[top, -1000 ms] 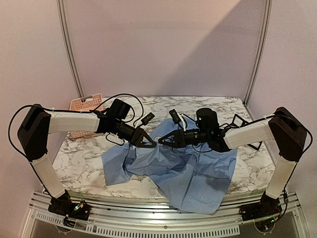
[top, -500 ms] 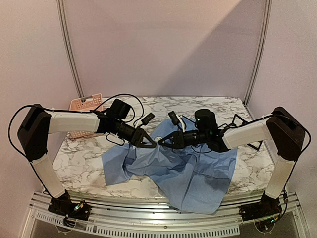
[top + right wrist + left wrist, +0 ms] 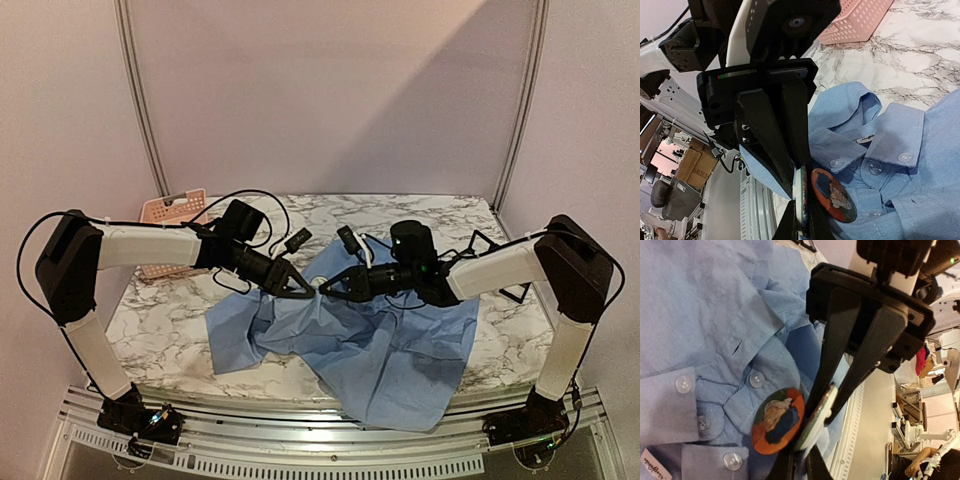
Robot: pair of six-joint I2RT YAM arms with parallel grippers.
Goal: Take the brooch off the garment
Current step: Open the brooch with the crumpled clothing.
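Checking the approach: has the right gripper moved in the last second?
Yes. The right gripper edged slightly down, meeting the left gripper, and shut.

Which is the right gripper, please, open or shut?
Shut: the right gripper pinches the edge of a pale disc beside the orange brooch.

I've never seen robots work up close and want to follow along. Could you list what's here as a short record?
Table: marble-patterned
Shirt: light blue, crumpled
Badge: round, orange picture, beside the collar buttons
Pale disc: edge-on beside the badge
Left hand: shut, seems to pinch the disc
Right hand: shut on the same disc
Basket: pink, far left of the table
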